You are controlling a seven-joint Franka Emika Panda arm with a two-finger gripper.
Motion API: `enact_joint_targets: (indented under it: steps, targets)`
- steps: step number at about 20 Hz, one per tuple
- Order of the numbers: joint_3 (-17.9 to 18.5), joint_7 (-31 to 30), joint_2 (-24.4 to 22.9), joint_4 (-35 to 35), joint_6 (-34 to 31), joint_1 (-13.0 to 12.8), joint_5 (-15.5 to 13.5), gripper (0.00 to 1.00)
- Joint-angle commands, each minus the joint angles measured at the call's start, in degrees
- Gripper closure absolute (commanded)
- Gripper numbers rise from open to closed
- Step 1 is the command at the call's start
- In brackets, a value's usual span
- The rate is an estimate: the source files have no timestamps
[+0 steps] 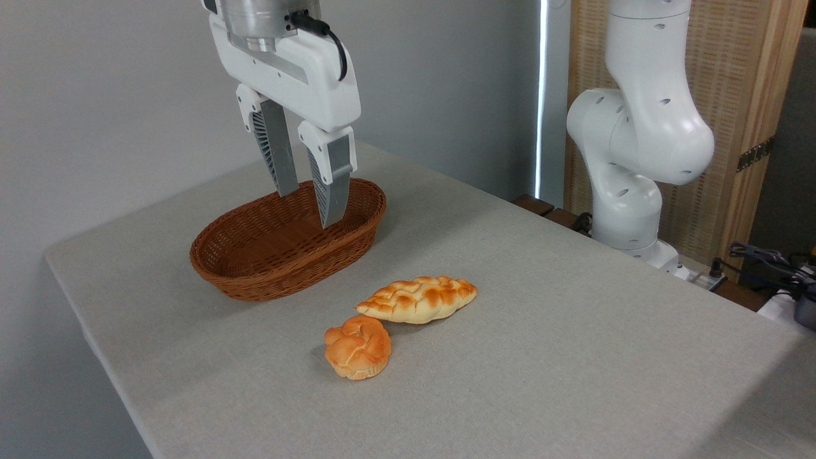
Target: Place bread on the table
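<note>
A round orange bun (357, 347) sits nearest the camera on the grey worktop (574, 357), and touching its far side lies the braided bread (417, 298), in front of and to the right of the empty wicker basket (255, 268). The bread looks light, soft and easily dented, best pinched gently across its narrow middle. The tool (312, 207) hangs over the basket, fingers parted and holding nothing, well apart from the bread.
</note>
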Motion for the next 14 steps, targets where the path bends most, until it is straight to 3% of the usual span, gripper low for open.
enact_joint_targets:
  steps: [1,6,12,14]
  targets:
    - [-1.92,1.16,0.06,-0.91,0.28,0.80,0.46,0.00]
    - [-5.71,0.46,0.14,-2.93,1.08,0.98,3.70,0.00]
    - [-4.57,0.64,-0.21,-2.41,1.26,0.98,3.97,0.00]
    - [-2.38,0.81,-0.29,-2.05,1.35,0.89,4.06,0.00]
